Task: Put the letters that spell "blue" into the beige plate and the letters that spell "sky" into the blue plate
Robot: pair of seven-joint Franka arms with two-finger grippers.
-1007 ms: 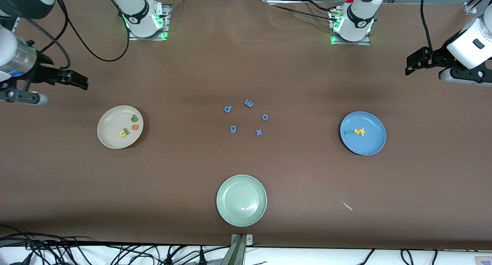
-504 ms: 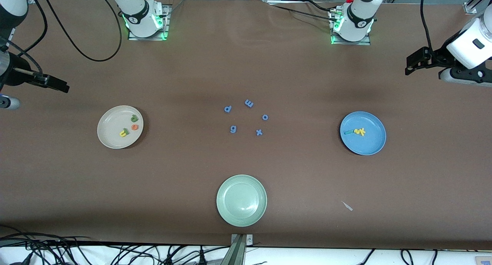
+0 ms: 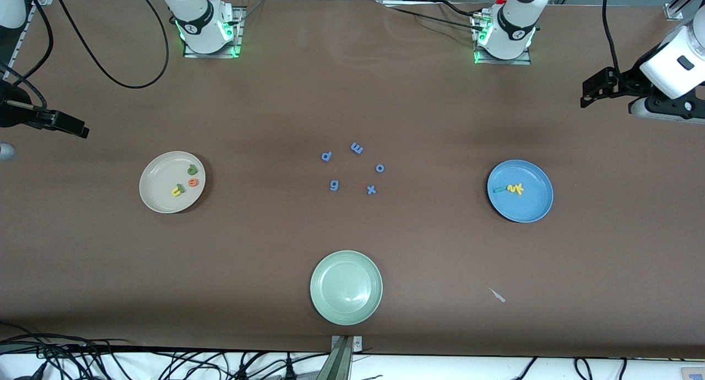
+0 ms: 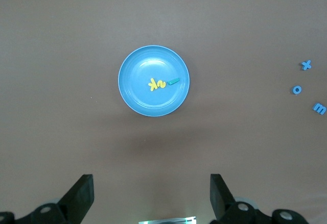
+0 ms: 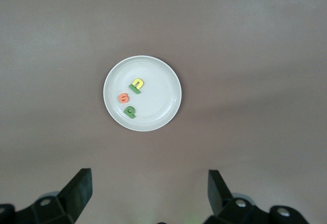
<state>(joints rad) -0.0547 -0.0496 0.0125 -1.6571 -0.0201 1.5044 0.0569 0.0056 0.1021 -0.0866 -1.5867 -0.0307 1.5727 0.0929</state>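
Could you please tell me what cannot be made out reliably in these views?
- Right gripper: body cut off by the front view's edge.
- Yellow letters in the blue plate: overlapping, too small to separate.
- Thin green l: hardly distinguishable against the yellow u in the beige plate.

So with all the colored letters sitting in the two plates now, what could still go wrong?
Little seems left, so the risks are small.

1. In the beige plate the yellow u touches the thin green l; a bump might knock letters out.

2. In the blue plate the sky letters bunch together, so counting them could go wrong.

3. The blue letters lie loose mid-table; either open pincer, right or left, might sweep them if it swings across.
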